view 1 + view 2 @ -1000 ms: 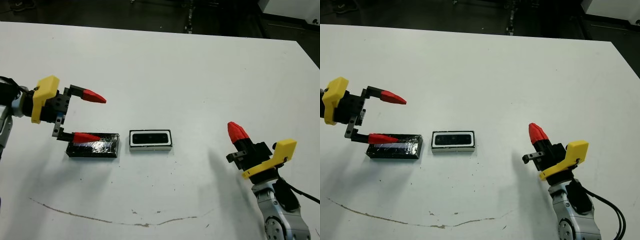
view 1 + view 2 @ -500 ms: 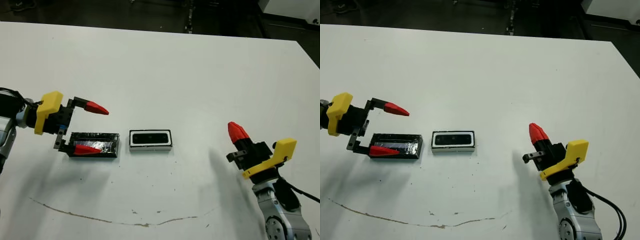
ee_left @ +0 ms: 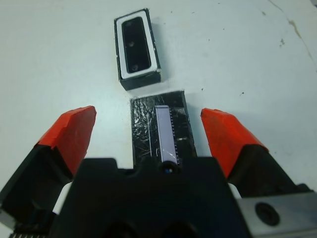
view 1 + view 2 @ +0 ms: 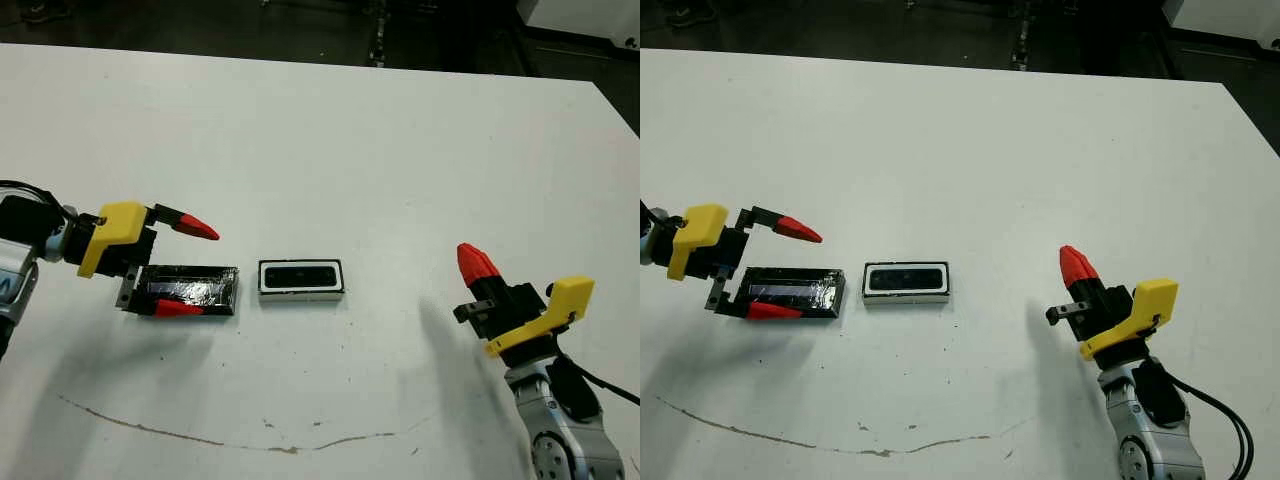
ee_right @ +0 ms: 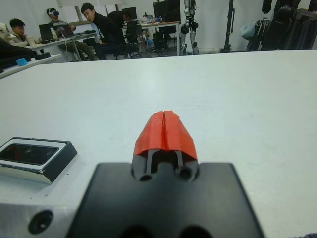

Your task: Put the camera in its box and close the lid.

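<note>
The lid, a black speckled foil-like cover, lies flat at the table's left. My left gripper is open and low over it, one red finger beyond its far long side and one at its near side; whether the pads touch it I cannot tell. In the left wrist view the lid sits between the fingers. Just right of the lid stands the box with its white rim, the glossy black camera lying inside it. My right gripper is shut and empty, held up at the right, well away from the box.
A thin brown scuff line runs across the table near the front edge. The table's far edge meets a dark floor. Seated people show at desks far beyond the table in the right wrist view.
My left gripper has come down and towards me, from above the lid's far-left end to straddling the lid, fingers still open. Lid, box and right arm have not moved.
</note>
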